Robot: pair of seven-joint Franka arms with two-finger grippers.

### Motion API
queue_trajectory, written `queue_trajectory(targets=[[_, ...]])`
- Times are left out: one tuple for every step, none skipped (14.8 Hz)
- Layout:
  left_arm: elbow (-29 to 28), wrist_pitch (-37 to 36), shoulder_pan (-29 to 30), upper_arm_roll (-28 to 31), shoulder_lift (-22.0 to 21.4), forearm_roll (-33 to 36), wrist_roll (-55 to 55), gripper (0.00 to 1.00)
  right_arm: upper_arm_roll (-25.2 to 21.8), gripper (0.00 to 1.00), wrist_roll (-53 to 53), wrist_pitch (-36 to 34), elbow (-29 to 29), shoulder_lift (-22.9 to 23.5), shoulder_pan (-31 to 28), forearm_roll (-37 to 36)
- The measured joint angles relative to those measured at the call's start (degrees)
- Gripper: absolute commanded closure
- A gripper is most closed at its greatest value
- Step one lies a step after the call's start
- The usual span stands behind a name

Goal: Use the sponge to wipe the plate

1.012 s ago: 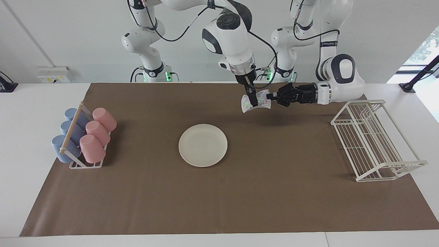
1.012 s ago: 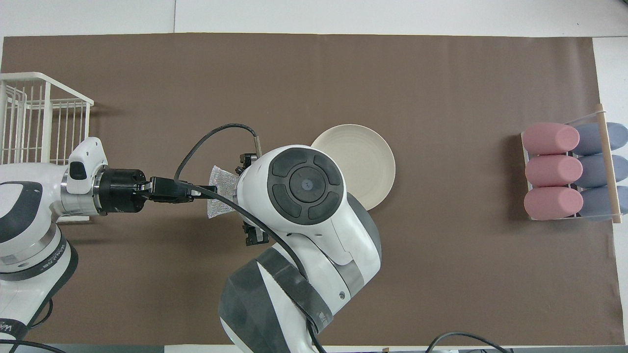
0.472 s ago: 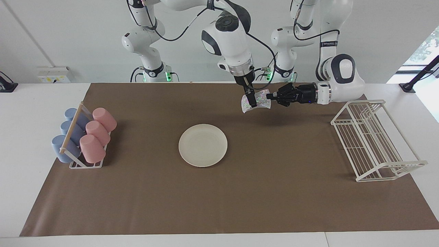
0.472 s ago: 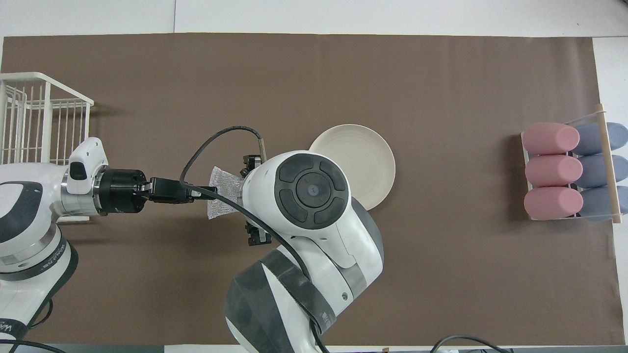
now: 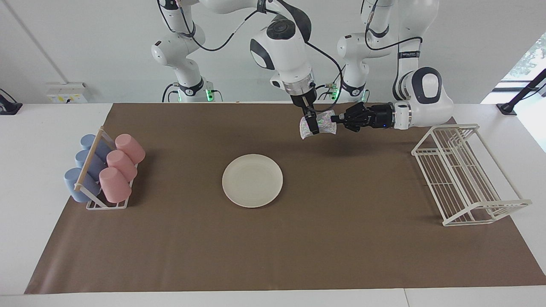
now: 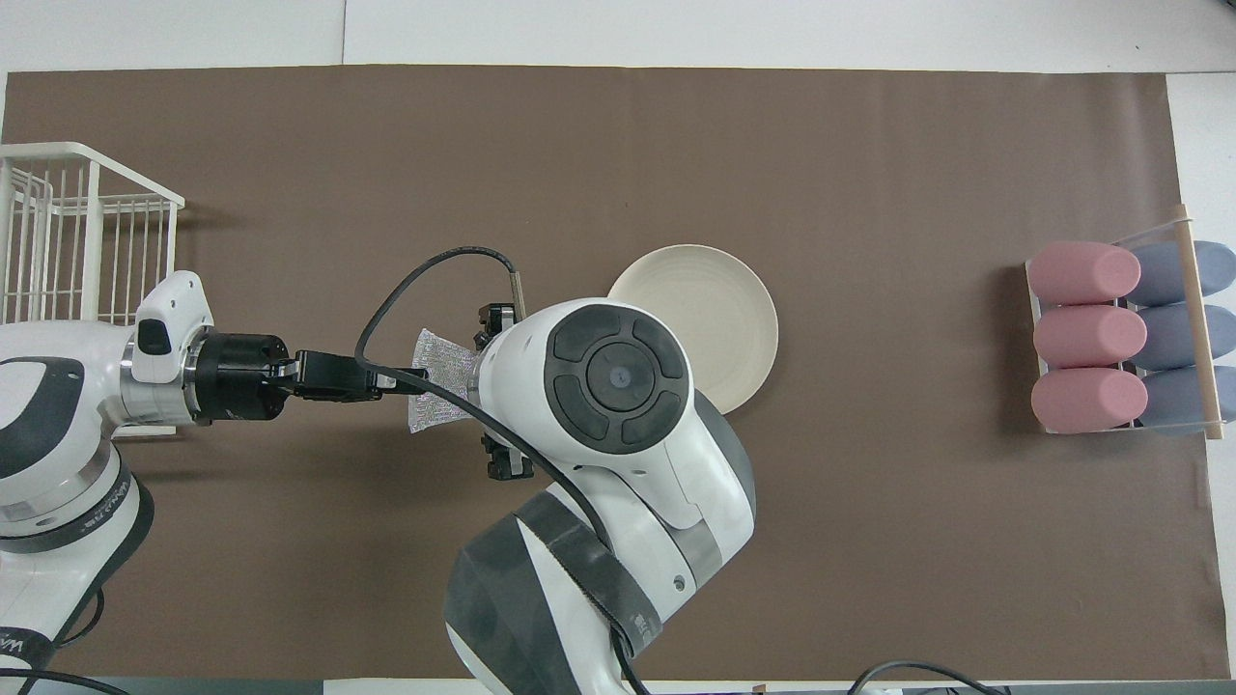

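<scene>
- The left claw (image 5: pixel 334 120), pointing sideways, is clamped on one end of the sponge (image 5: pixel 325 123) in the air over the brown mat (image 5: pixel 298 238).
- The right claw (image 5: pixel 314 126) points down at the sponge's middle; whether it grips I cannot tell.
- In the overhead view the right arm hides this claw and part of the plate (image 6: pixel 719 309).
- The plate lies at the mat's middle on the tabletop (image 5: pixel 38 128), well apart from the sponge.

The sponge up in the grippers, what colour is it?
The sponge is silvery white with iridescent speckles, seen best in the facing view.
</scene>
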Motion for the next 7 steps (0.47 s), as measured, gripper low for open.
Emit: queue_trajectory(targets=[[0.00, -0.01, 0.00, 0.00, 0.00, 0.00, 0.01, 1.00, 0.00, 0.51, 0.00, 0.00, -0.01, -0.01, 0.00, 0.00], [-0.01, -0.03, 0.00, -0.03, 0.00, 0.00, 0.01, 1.00, 0.00, 0.60, 0.00, 0.00, -0.02, -0.02, 0.00, 0.00], [-0.03, -0.05, 0.00, -0.08, 0.00, 0.00, 0.02, 1.00, 0.00, 0.78, 0.01, 0.00, -0.02, -0.03, 0.00, 0.00], [-0.04, -0.05, 0.00, -0.10, 0.00, 0.00, 0.02, 1.00, 0.00, 0.89, 0.01, 0.00, -0.03, -0.03, 0.00, 0.00], [-0.07, -0.07, -0.01, -0.12, 0.00, 0.00, 0.02, 1.00, 0.00, 1.00, 0.01, 0.00, -0.03, -0.05, 0.00, 0.00], [-0.10, -0.09, -0.03, -0.15, 0.00, 0.00, 0.02, 1.00, 0.00, 1.00, 0.01, 0.00, -0.03, -0.07, 0.00, 0.00], [-0.15, -0.12, -0.04, -0.20, 0.00, 0.00, 0.04, 1.00, -0.01, 1.00, 0.01, 0.00, -0.03, -0.10, -0.01, 0.00]])
